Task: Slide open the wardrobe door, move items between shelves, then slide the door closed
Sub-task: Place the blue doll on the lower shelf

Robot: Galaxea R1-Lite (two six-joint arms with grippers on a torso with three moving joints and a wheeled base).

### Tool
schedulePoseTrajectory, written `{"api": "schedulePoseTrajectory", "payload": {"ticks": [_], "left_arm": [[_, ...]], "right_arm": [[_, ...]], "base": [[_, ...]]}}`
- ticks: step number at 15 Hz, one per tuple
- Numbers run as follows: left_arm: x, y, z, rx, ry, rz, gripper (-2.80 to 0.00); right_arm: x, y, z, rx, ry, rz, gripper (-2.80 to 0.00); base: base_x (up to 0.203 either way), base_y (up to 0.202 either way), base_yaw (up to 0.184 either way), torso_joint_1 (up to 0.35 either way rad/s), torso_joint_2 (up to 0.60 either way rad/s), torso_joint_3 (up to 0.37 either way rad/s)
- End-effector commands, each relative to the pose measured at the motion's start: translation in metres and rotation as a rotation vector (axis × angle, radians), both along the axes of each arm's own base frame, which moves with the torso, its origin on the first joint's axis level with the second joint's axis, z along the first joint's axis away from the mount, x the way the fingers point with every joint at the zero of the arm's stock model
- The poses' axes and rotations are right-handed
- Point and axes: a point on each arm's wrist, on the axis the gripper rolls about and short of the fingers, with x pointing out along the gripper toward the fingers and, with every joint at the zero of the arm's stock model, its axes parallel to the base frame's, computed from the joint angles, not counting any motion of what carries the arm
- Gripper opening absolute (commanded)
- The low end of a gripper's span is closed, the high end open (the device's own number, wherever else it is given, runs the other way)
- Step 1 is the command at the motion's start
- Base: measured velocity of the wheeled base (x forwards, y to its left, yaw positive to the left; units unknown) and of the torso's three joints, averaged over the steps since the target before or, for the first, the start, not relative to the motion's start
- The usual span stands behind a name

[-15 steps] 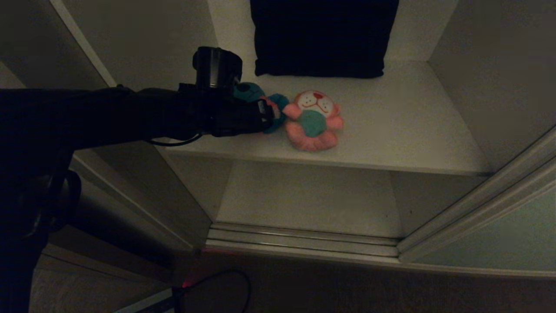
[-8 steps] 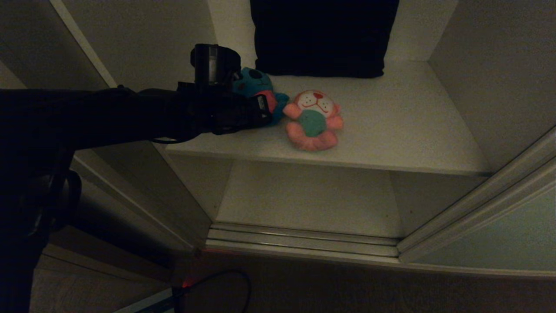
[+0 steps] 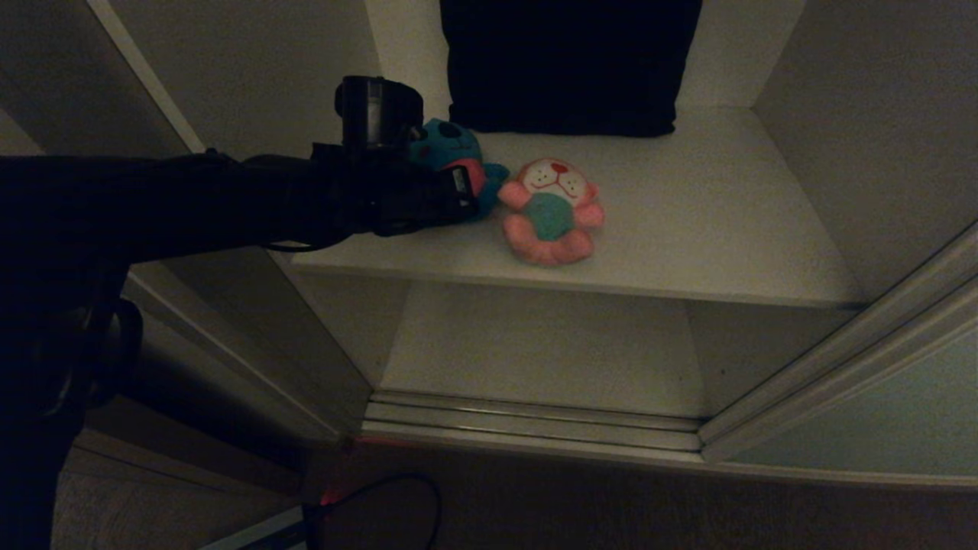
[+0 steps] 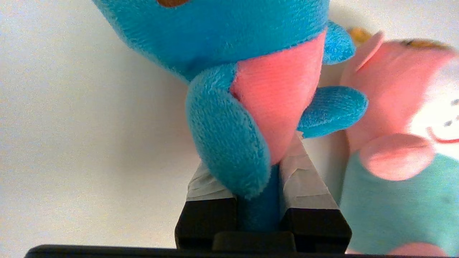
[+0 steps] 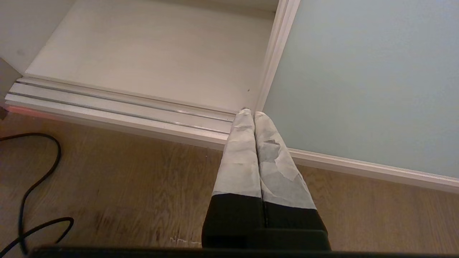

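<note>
Teal bear (image 4: 229, 150) leg pinched between left gripper (image 4: 263, 186) fingers; head cropped.

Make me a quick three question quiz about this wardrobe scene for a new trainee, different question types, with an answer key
1. True or false: the left gripper is shut on the teal bear.
2. Multiple choice: the pink plush toy lies on
A. the upper shelf
B. the bottom shelf
C. the floor
3. Fill in: the right gripper hangs over the floor with its fingers ____.

Key: 1 true; 2 A; 3 shut
</note>
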Motion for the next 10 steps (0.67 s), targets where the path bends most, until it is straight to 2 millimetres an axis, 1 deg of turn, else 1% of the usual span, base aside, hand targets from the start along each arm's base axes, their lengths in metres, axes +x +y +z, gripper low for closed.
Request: {"api": "schedulePoseTrajectory", "payload": {"ticks": [1,4,5,7,10], "left_arm": [[-0.013,0.006,0.021,-0.001,-0.049,0.001,-2.80],[-0.027,0.012,0.039,0.030,-0.107,0.008,-2.80],[-0.038,0.014,0.053,0.017,-0.136,0.002,-2.80],[-0.060,0.019,0.074,-0.002,-0.180,-0.007,-2.80],[-0.095,0.032,0.097,0.017,-0.209,-0.011,-2.80]], "right_arm": [[0.000,0.000,-0.001,0.000,0.005,0.001,-2.80],[0.000,0.000,-0.001,0.000,0.005,0.001,-2.80],[0.000,0.000,-0.001,0.000,0.005,0.001,-2.80],[0.000,0.000,-0.001,0.000,0.006,0.001,-2.80],[0.000,0.000,-0.001,0.000,0.005,0.001,-2.80]], "base": [[0.000,0.000,0.000,0.000,0.00,0.000],[0.000,0.000,0.000,0.000,0.00,0.000],[0.000,0.000,0.000,0.000,0.00,0.000],[0.000,0.000,0.000,0.000,0.00,0.000],[0.000,0.000,0.000,0.000,0.00,0.000]]}}
